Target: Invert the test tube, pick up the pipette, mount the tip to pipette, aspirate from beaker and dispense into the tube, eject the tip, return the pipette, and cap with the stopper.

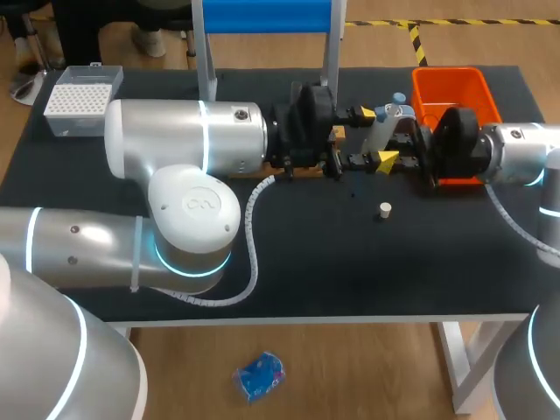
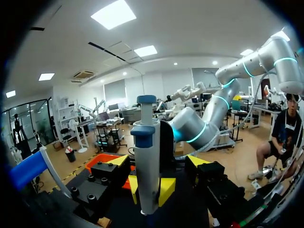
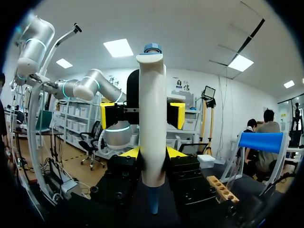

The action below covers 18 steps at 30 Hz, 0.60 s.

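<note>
The white pipette (image 1: 382, 131) with a blue top stands upright over the back middle of the table, between my two grippers. My right gripper (image 1: 402, 140) comes in from the right and is shut on the pipette's body (image 3: 152, 118); its yellow tips (image 3: 137, 152) press on both sides. My left gripper (image 2: 156, 161) faces it from the left. It is open, with one yellow tip (image 2: 118, 160) on each side of the pipette (image 2: 146, 156) and a gap at each. A small white stopper (image 1: 384, 210) lies on the black table nearer the front.
An orange bin (image 1: 451, 87) sits at the back right behind my right gripper. A clear box of white tips (image 1: 80, 101) is at the back left. A wooden rack (image 3: 221, 187) lies under my left wrist. A blue-topped stand (image 1: 262, 17) rises at the back.
</note>
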{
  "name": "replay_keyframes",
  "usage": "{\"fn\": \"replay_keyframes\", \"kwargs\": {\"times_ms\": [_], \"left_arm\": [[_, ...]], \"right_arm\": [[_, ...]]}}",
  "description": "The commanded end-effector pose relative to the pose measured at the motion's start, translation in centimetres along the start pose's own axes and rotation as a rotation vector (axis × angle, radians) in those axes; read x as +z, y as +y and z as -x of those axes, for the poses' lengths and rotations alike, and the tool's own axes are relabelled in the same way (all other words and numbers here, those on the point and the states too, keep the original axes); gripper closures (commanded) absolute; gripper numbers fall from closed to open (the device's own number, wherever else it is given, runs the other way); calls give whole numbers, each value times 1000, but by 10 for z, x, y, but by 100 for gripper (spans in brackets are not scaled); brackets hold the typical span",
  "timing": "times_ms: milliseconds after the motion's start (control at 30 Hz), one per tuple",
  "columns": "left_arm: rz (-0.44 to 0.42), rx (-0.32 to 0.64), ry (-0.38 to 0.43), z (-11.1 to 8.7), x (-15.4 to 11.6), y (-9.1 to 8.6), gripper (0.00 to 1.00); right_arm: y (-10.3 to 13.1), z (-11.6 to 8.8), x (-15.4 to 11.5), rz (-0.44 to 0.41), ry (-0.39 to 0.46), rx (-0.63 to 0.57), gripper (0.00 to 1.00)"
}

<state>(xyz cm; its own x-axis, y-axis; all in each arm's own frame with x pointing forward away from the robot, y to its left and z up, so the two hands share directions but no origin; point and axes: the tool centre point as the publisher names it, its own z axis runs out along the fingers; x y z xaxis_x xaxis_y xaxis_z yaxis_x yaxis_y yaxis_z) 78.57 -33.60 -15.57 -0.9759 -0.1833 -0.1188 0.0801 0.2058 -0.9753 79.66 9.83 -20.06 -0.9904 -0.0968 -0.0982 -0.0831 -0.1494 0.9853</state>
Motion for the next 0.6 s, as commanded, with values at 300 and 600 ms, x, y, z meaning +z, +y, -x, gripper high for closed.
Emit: {"fn": "replay_keyframes", "kwargs": {"times_ms": [300,600], "left_arm": [[-48,2,3,1,0,4,100],[-48,2,3,1,0,4,100]], "right_arm": [[-1,1,0,1,5,1,100],[-2,2,-1,1,1,2,100]]}}
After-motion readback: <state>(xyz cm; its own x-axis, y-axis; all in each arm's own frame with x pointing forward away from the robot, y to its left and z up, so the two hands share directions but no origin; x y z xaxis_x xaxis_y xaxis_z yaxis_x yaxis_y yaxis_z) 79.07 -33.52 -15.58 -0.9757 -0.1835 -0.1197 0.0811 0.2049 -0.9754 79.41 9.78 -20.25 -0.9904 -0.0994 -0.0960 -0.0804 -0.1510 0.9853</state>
